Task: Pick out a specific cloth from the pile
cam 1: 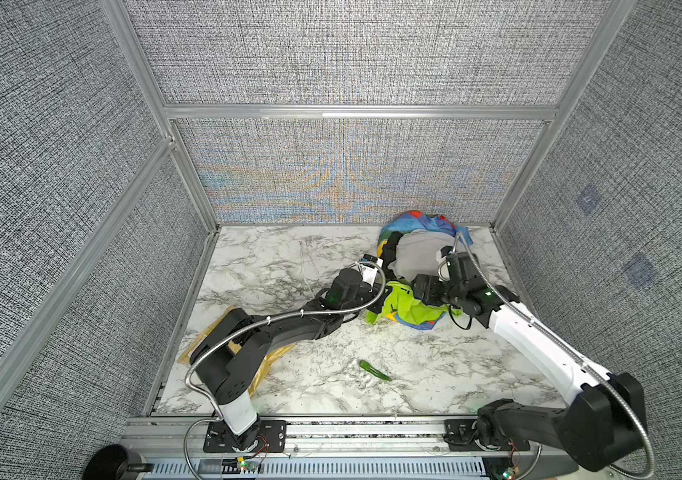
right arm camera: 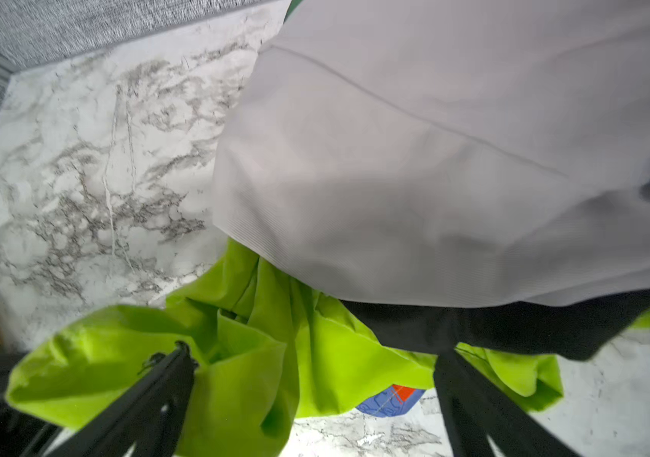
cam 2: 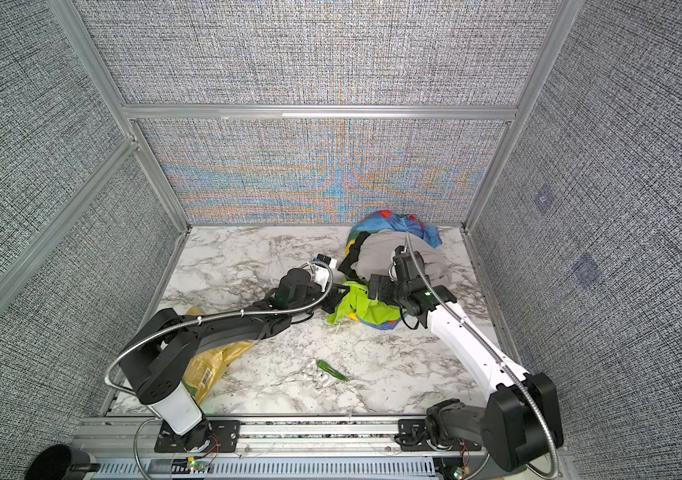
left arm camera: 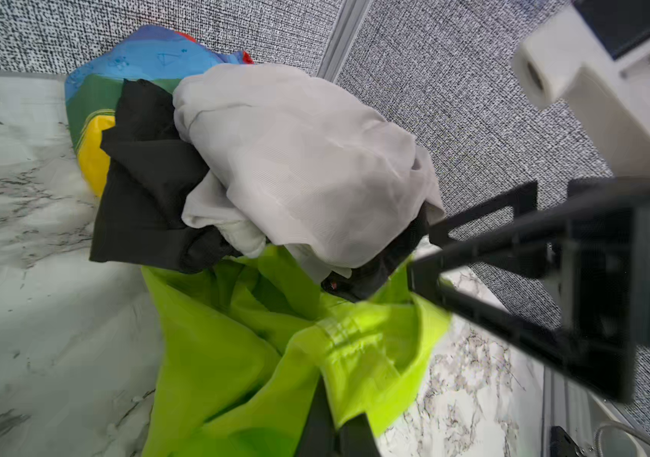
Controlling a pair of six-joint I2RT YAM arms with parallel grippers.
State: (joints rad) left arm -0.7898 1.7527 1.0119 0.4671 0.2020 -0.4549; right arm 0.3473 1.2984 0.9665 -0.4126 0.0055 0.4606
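Note:
The pile (cam 1: 416, 249) lies at the back right of the marble table: a grey cloth (left arm camera: 307, 166) on top, a black one (left arm camera: 145, 190), and a rainbow-striped one (cam 1: 418, 220) behind. The lime-green cloth (cam 1: 403, 305) (left arm camera: 236, 356) spills from the pile's near side. My left gripper (left arm camera: 333, 411) (cam 1: 379, 305) is shut on a fold of the green cloth at its left edge. My right gripper (right arm camera: 313, 360) (cam 1: 418, 291) stands open over the same cloth, one finger (right arm camera: 177, 364) on each side of a green fold, the grey cloth just beyond.
A small green pepper (cam 1: 374, 370) lies in the middle near the front, beside a clear plastic piece (cam 2: 316, 376). A yellow packet (cam 2: 214, 361) sits under the left arm. Fabric walls (cam 1: 352, 166) close in the back and both sides.

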